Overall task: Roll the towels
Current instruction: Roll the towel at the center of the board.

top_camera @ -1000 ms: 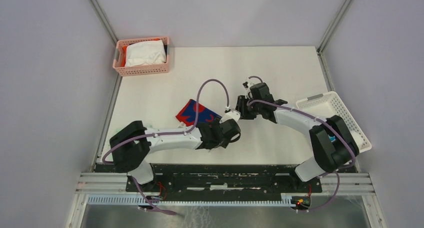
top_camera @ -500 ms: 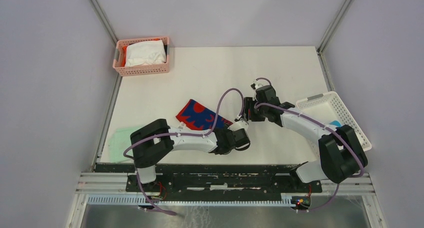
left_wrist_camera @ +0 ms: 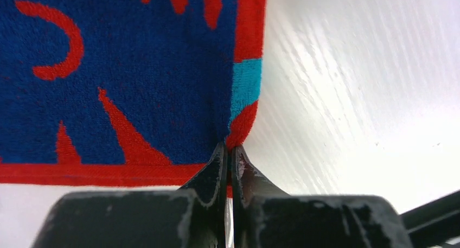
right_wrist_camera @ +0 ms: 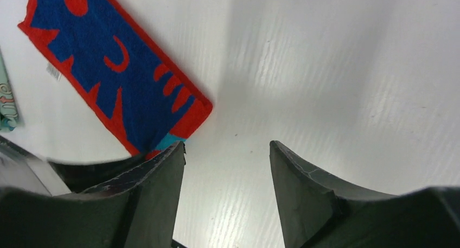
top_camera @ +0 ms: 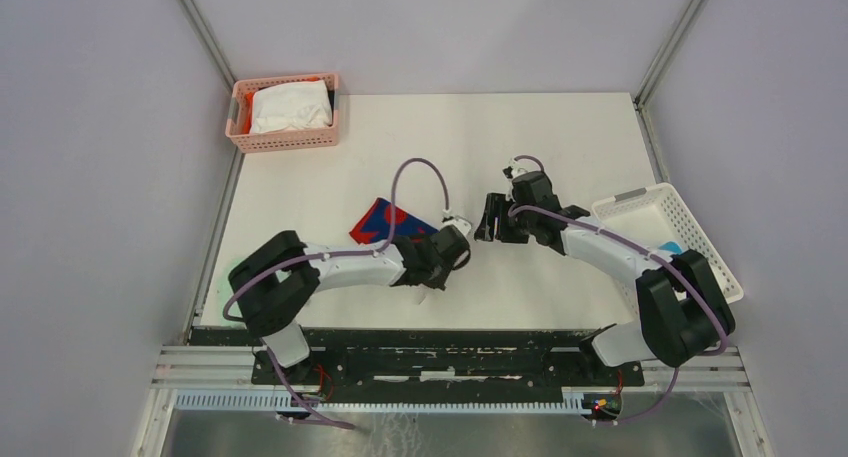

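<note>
Near the front of the counter (top_camera: 560, 137), your left pincer (left_wrist_camera: 228, 153) is pinched tight on one corner of the red and blue towel (left_wrist_camera: 135, 69). The towel lies flat and stretches away to the left of that pincer. Just beside it, your right pincer (right_wrist_camera: 228, 150) hangs wide open, holding nothing, close to the same corner. Bare counter lies to the right and farther back. At the right edge, the blue towel (top_camera: 668, 248) peeks from a white basket (top_camera: 625, 199). Far back left, the white towel (top_camera: 290, 107) fills a pink basket (top_camera: 290, 142).
</note>
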Robot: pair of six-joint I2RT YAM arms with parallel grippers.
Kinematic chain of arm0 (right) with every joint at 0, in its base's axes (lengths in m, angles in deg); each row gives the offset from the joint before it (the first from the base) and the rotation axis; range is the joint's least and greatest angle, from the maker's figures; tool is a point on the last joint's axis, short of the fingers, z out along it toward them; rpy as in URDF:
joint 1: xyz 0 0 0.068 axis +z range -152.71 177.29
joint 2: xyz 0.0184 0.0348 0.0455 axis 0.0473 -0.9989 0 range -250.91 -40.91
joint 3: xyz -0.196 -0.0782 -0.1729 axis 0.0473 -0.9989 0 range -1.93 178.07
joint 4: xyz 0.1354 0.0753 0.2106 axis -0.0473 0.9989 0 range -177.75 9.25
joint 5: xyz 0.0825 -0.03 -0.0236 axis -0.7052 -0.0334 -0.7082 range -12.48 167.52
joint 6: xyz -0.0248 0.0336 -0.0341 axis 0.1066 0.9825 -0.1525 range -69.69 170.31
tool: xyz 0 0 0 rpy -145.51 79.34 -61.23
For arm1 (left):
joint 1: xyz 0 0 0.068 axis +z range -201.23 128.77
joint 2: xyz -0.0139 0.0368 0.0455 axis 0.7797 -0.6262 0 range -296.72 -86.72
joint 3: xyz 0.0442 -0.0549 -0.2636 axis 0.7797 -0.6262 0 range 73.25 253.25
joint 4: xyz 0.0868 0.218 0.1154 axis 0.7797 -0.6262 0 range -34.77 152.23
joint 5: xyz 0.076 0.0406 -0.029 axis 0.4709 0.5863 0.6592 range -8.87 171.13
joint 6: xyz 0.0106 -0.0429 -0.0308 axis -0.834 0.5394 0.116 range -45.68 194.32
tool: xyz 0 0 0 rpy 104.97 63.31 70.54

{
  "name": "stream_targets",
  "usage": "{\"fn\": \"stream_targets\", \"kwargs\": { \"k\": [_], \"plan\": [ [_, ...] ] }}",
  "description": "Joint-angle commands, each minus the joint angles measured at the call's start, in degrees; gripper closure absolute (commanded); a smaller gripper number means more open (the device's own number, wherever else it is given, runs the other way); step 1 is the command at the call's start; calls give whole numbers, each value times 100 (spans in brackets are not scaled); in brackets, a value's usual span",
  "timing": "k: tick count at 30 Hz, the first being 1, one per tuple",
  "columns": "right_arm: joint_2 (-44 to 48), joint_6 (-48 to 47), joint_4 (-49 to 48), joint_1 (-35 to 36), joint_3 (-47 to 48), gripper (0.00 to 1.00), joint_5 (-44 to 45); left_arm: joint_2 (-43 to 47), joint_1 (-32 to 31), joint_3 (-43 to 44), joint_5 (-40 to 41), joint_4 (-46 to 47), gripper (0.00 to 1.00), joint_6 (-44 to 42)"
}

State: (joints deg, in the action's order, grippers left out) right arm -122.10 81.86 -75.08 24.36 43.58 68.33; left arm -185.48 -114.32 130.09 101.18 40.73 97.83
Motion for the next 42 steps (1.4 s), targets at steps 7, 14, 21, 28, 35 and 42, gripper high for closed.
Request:
{"fn": "stream_targets", "kwargs": {
  "k": [7,14,21,28,35,42],
  "plan": [
    [-435,1080,-911,235,-55,32,-578,810,1919,-1367,-3736,2468,97,1353],
    [-1238,1860,-1785,362,47,32,-780,746,2225,-1724,-4405,3276,97,1879],
    [-1829,2343,-2106,370,15,40,-739,792,2297,-1803,-4404,3416,97,2000],
    [-1943,2434,-1805,392,208,62,-615,857,2273,-1805,-4224,3198,95,1861],
    [-1730,2455,-944,495,550,93,-217,1357,1453,-1257,-2145,1765,70,1148],
    [-1601,2672,-233,593,823,99,109,1295,101,-616,455,965,52,832]
  ]
}}
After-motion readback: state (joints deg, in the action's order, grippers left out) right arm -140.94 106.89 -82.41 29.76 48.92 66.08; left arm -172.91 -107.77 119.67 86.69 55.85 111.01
